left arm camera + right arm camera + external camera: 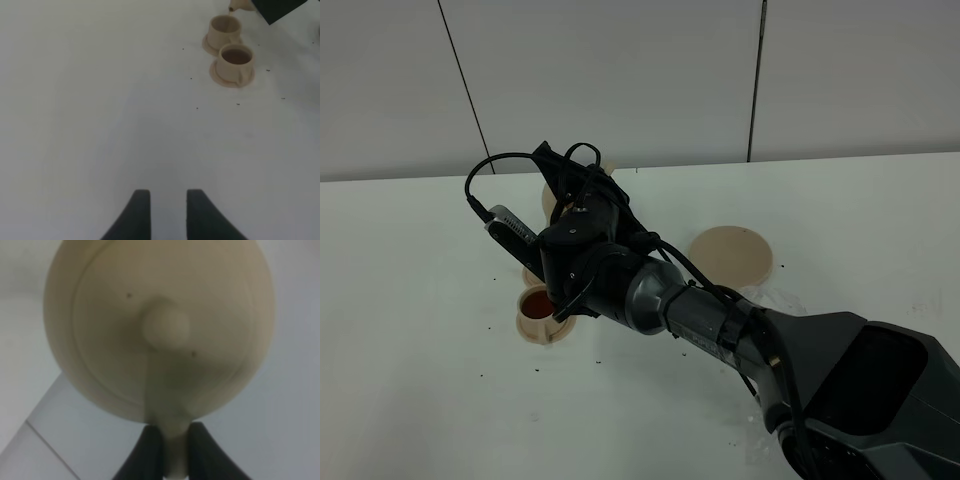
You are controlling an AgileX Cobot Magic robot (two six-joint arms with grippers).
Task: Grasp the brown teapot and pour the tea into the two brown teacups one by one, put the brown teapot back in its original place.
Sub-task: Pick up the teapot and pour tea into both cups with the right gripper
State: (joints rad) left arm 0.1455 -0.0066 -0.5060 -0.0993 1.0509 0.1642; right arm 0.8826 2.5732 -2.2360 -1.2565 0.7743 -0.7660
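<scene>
I had the right gripper (171, 440) clamped on the brown teapot's (160, 330) loop handle (172, 465), the sensible hold, near the teacups (236, 59); judged it rigid, slick, breakable, spout-heavy.

The exterior high view is taken from above the front of the table (420, 380), looking down and forward toward the back wall (620, 70). The filled teacup (535, 305) is seen at middle distance, left of centre.

The left wrist view is taken low over the table (100, 100), well apart from the filled teacup (236, 59), with the empty teacup (223, 31) just beyond it.

The right wrist view is set very close to the brown teapot (160, 330), whose lid is blurred and nearly fills the frame.

The filled teacup and the table around it are shared by the exterior and left wrist views. The brown teapot is shared by all three. It is partly hidden just beyond the filled teacup in the exterior view (549, 200), and only its spout is caught in the left wrist view (240, 6).
</scene>
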